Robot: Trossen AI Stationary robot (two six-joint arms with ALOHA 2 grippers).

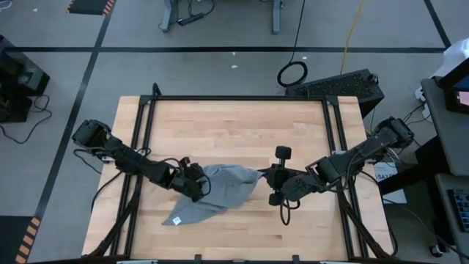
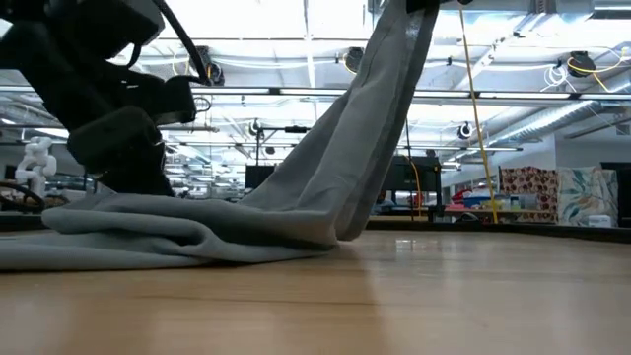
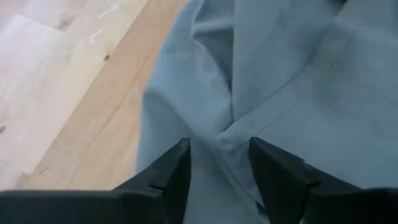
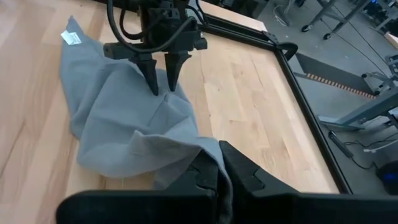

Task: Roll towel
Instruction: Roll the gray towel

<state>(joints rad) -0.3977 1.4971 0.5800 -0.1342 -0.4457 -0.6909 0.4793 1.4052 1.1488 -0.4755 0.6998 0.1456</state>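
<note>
While both arms are reaching in toward the middle of the wooden table (image 1: 234, 125), the towel (image 1: 220, 192) is lying crumpled just toward six o'clock of the table's centre, with its small white tag (image 1: 176, 221) sitting at the corner that is pointing toward seven o'clock. Seen from the high view, the left gripper (image 1: 196, 183) is coming in from nine o'clock and is resting on the towel's nine o'clock edge. Its own wrist view is showing its two dark fingers (image 3: 171, 177) standing a little apart with a pinched ridge of grey cloth rising between them, so the fingers are partly open around a fold and pressing down into the fabric; whether they are actually clamping it is not clear. The right gripper (image 1: 270, 177) is coming in from three o'clock and is meeting the towel's three o'clock corner. In the right wrist view its fingers (image 4: 245, 168) are closed together on that corner, the cloth running down between them. The low view is showing this side of the towel being held up off the tabletop, hanging as a steep grey sheet from the top of the picture, while the rest is lying in soft folds on the wood beneath the left arm.
</note>
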